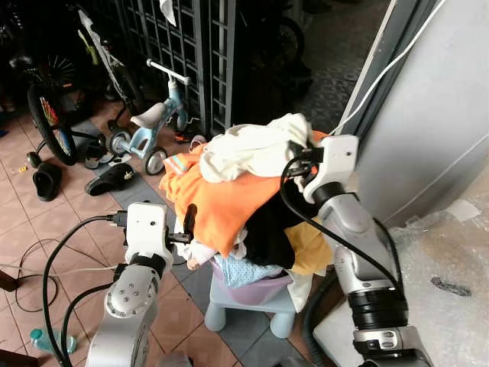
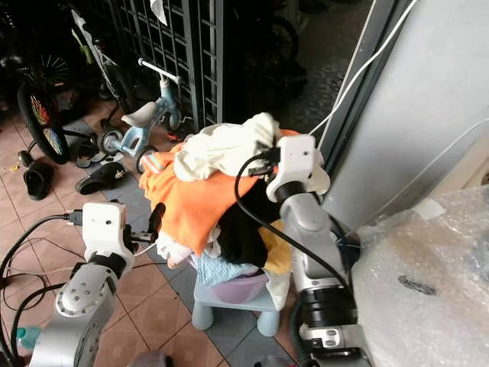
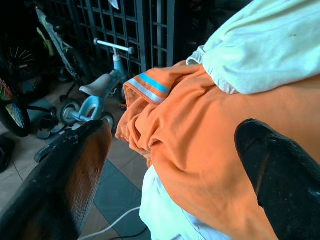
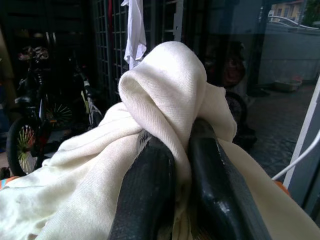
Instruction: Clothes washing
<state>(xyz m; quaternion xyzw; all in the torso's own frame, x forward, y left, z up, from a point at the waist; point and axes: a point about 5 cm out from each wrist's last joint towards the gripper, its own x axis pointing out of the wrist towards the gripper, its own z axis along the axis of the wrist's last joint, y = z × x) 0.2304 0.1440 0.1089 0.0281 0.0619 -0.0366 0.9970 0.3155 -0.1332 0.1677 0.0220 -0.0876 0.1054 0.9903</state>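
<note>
A heap of laundry rests in a lilac basin [image 1: 256,289] on a small pale stool [image 1: 252,306]. On top lies a cream cloth [image 1: 252,149], over an orange garment [image 1: 221,202] with a blue-striped cuff [image 3: 148,86]. My right gripper [image 4: 180,165] is shut on a fold of the cream cloth [image 4: 165,85] at the top of the pile. At the pile's left side my left gripper [image 3: 172,165] stands open, its fingers [image 3: 75,170] spread beside the orange garment.
A child's balance bike [image 1: 153,122] and a bicycle wheel [image 1: 50,122] stand on the tiled floor at the left, with sandals [image 1: 111,180] and cables [image 1: 30,267]. A dark metal gate [image 1: 191,53] is behind. A grey wall [image 1: 428,115] and bubble wrap [image 1: 451,283] lie at right.
</note>
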